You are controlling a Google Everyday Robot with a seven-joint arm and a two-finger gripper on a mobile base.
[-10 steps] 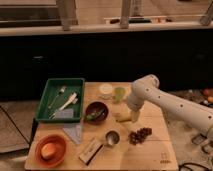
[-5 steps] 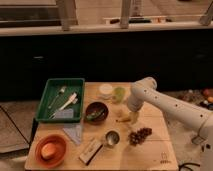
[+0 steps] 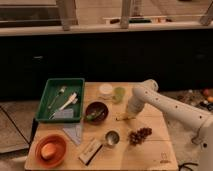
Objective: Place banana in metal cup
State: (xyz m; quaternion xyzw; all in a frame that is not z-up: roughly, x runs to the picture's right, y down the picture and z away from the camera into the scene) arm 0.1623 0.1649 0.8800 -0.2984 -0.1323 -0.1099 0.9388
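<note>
The banana (image 3: 122,118) is a small pale-yellow piece lying on the wooden table (image 3: 160,150), just right of the dark bowl (image 3: 96,111). My gripper (image 3: 129,113) has come down from the right at the end of the white arm and sits right over the banana's right end, hiding part of it. Whether it touches the banana I cannot tell. The metal cup (image 3: 111,138) stands upright nearer the front edge, below and a little left of the banana, apart from the gripper.
A green tray (image 3: 50,95) with utensils fills the back left. A light green cup (image 3: 119,93) and a white round lid (image 3: 105,89) stand behind the banana. Dark grapes (image 3: 140,135) lie right of the metal cup. An orange bowl (image 3: 50,149) and a flat box (image 3: 91,150) sit at the front.
The arm has lowered, bringing the gripper down from above the banana. Nothing on the table has shifted.
</note>
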